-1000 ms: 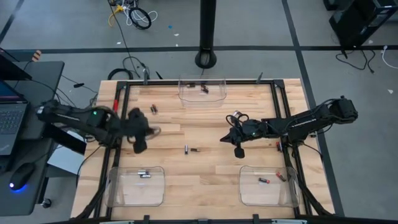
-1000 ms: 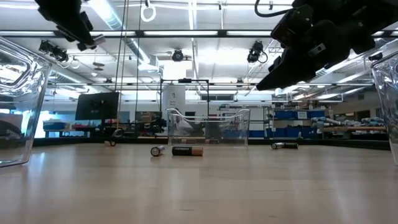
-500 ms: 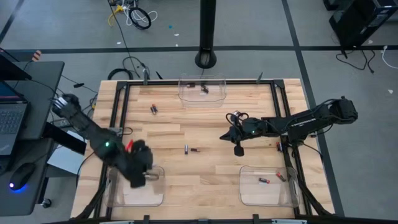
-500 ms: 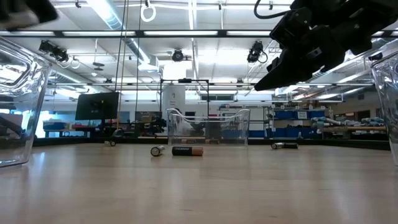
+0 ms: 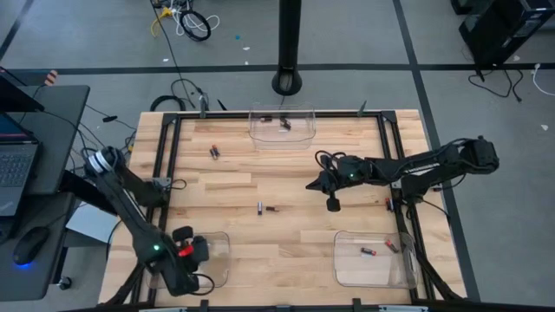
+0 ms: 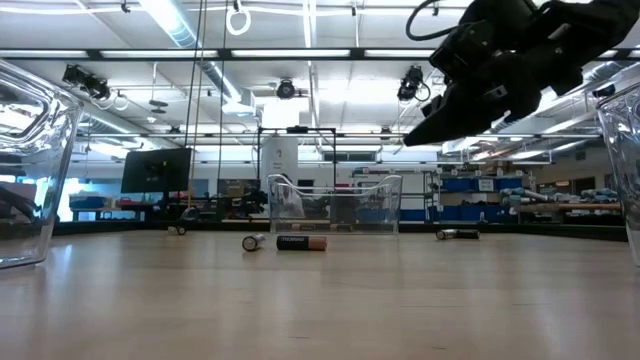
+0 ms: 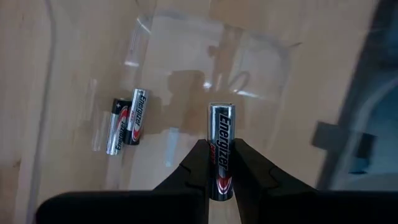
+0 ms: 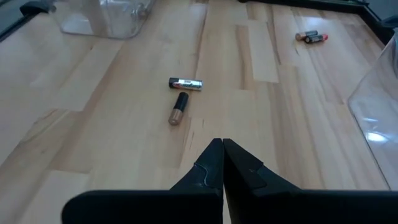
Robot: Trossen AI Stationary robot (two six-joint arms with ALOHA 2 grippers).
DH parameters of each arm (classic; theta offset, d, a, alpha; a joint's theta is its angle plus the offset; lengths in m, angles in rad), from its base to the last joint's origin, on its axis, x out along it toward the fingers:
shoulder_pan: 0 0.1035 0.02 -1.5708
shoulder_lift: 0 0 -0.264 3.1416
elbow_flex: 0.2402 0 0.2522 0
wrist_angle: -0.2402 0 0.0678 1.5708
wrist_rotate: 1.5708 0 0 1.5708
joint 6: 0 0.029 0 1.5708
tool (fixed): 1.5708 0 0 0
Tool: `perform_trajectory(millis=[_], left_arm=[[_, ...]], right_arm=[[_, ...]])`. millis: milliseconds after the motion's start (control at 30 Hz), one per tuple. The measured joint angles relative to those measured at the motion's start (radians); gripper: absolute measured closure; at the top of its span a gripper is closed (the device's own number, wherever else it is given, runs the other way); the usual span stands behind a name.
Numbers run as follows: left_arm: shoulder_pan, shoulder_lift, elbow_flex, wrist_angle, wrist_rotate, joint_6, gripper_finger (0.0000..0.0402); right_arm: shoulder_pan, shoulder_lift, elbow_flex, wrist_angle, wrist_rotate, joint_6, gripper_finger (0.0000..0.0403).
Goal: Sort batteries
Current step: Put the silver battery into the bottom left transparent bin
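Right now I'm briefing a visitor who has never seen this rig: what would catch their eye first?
The left gripper holds a silvery Energizer battery over the clear bin at the table's near-left corner, where two similar cells already lie. The right gripper hangs shut above mid-table, near two loose batteries on the wood.
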Motion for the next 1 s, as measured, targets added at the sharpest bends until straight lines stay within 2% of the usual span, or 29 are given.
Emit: perform_trajectory(millis=[167, 433, 533, 833, 1000], left_arm=[[0.0, 0.052, -0.023, 0.021, -0.001, 0.012, 0.0354], [0.009, 0.043, -0.172, 0.188, 0.02, 0.024, 0.0354], [0.023, 0.043, -0.207, 0.196, 0.038, 0.054, 0.0354], [0.04, 0.037, -0.267, 0.238, 0.073, 0.113, 0.0354], [0.049, 0.042, -0.242, 0.204, 0.091, 0.116, 0.0346]], right_arm=[[-0.031, 0.0, 0.0, 0.016, -0.031, -0.002, 0.0394], [-0.038, 0.0, 0.0, 0.028, -0.032, -0.002, 0.0394], [-0.038, 0.0, 0.0, 0.048, -0.032, -0.002, 0.0394], [-0.034, 0.0, 0.0, 0.06, -0.032, 0.018, 0.0394], [-0.034, 0.0, 0.0, 0.06, -0.032, 0.025, 0.0394]])
